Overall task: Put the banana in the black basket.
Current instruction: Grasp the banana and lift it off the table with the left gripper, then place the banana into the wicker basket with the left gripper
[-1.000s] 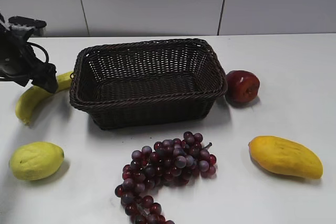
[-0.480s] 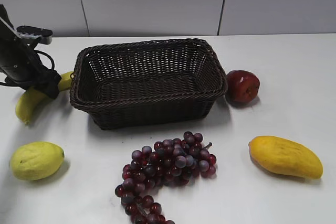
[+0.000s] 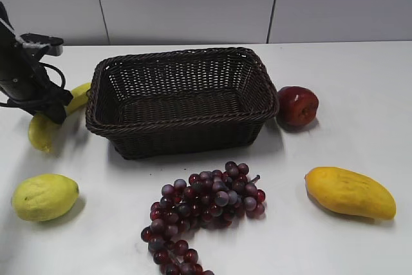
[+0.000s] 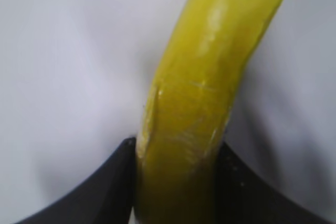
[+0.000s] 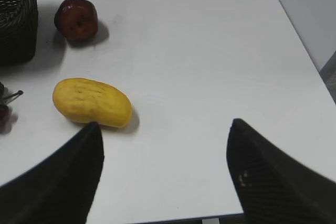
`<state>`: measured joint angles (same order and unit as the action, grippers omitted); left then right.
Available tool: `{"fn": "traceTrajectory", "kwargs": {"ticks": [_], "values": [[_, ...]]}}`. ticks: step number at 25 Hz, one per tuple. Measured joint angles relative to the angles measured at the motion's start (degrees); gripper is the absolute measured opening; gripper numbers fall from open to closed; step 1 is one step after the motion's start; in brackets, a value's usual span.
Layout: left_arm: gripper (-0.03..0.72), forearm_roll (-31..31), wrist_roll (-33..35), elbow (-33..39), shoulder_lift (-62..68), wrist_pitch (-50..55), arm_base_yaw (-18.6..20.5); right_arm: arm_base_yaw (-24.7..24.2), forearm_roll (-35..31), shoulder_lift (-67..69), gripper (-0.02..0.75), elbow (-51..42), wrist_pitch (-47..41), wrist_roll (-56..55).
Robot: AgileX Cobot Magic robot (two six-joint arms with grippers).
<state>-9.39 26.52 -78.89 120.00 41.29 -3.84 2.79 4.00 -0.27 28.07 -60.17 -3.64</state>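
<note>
Banana gripped beside the basket

Centrally, the black basket (image 3: 181, 98) is sitting mid-frame; at far left the left gripper (image 3: 53, 109) is clamping the banana (image 3: 48, 122) (image 4: 210, 77), while the right gripper (image 5: 163, 174) is hanging open above the table (image 3: 347, 75)

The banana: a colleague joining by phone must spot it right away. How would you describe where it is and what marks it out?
Find the black basket, the biggest thing on the white table. Just off its left end, the left gripper is clamped on the banana, a long, slim, curved yellow fruit. The nearest other fruit, the lemon-like one in front of it, is plump and rounded.
</note>
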Motion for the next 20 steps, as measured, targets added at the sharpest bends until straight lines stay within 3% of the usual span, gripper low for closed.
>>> {"fn": "traceTrajectory", "kwargs": {"ticks": [11, 14, 20], "values": [[0.312, 1.72, -0.32, 0.00, -15.41, 6.77, 0.00, 0.00, 0.00, 0.00, 0.583, 0.00, 0.00, 0.00], [0.312, -0.44, -0.38, 0.00, -21.33, 6.14, -0.16, 0.00, 0.00, 0.00, 0.583, 0.00, 0.00, 0.00], [0.312, -5.43, -0.38, 0.00, -28.35, 1.95, -5.46, 0.00, 0.00, 0.00, 0.583, 0.00, 0.00, 0.00]]}}
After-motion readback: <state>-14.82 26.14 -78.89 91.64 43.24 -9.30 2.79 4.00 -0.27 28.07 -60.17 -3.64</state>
